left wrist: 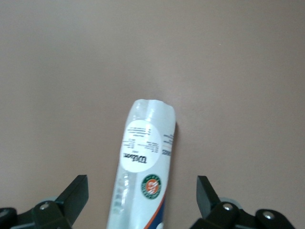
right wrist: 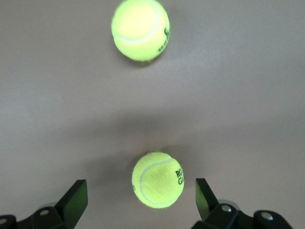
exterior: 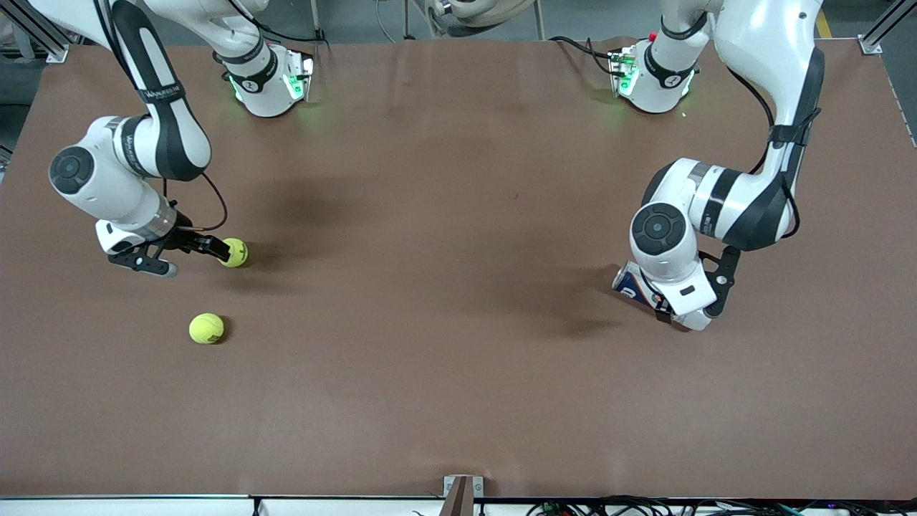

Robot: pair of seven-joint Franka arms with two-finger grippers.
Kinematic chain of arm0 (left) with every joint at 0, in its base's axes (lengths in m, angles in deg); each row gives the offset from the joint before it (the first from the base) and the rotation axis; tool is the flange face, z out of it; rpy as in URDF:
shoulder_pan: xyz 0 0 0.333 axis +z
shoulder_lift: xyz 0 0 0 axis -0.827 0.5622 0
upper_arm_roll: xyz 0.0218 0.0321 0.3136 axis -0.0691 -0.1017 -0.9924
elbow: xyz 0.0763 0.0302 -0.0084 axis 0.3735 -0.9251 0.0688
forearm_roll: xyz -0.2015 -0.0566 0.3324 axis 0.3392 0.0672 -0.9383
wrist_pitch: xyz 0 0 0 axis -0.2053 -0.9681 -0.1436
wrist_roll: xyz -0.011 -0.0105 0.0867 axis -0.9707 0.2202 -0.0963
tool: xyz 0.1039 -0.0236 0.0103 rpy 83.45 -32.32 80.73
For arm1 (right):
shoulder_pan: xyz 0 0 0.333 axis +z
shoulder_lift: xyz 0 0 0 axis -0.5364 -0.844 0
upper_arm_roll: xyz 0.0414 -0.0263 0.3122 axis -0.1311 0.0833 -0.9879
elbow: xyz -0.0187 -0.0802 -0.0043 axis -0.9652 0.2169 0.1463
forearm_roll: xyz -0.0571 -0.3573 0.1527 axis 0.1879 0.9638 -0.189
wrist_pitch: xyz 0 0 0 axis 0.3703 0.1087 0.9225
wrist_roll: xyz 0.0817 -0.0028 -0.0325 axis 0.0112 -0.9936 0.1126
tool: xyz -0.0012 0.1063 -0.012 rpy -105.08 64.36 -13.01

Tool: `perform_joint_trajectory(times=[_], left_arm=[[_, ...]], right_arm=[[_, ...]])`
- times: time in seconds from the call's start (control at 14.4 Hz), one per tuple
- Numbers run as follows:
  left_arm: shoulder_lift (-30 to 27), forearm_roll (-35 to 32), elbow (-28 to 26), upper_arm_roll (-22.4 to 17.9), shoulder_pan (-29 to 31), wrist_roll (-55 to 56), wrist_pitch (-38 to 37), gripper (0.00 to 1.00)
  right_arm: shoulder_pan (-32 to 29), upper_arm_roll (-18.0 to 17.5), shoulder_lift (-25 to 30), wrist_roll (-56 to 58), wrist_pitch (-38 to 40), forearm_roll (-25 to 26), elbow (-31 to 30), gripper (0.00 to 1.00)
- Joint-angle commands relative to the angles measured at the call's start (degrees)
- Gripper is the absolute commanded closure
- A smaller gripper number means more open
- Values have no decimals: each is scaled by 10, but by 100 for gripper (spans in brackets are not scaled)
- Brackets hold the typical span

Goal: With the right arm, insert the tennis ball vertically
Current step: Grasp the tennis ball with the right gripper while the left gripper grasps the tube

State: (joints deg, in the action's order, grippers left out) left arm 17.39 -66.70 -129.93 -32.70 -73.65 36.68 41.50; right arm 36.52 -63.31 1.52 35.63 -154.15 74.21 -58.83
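Felt-covered yellow tennis ball (right wrist: 157, 180), light, springy and prone to rolling, lies on the brown table (exterior: 458, 373) below the right gripper's (right wrist: 138, 202) spread fingers, best pinched across its middle; the left gripper (left wrist: 143, 202) gapes above a tennis-ball can (left wrist: 143, 167).

The counter (exterior: 458, 373) has a plain brown, matte surface, with some soft dark shadows on it. At the middle of its edge nearest to the front camera sits a small metal bracket (exterior: 462, 494). Black cables (exterior: 645, 507) run along this same edge, toward the left arm's end. A white strip (exterior: 129, 505) runs along it toward the right arm's end. An aluminium frame post (exterior: 877, 36) stands at one corner.
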Motion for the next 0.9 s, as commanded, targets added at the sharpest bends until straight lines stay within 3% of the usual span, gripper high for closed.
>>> perform_joint_trajectory(times=[0.0, 0.42, 0.83], left_arm=[[-27, -28, -65, -1, 14, 38, 66, 0], [-31, -74, -124, -1, 53, 61, 174, 0], [-10, -76, -136, -2, 72, 63, 243, 0]], right_arm=[[0, 1, -23, -7, -29, -3, -8, 0], [0, 1, -53, -7, -107, -3, -51, 0], [0, 0, -76, -8, -108, -4, -52, 1]])
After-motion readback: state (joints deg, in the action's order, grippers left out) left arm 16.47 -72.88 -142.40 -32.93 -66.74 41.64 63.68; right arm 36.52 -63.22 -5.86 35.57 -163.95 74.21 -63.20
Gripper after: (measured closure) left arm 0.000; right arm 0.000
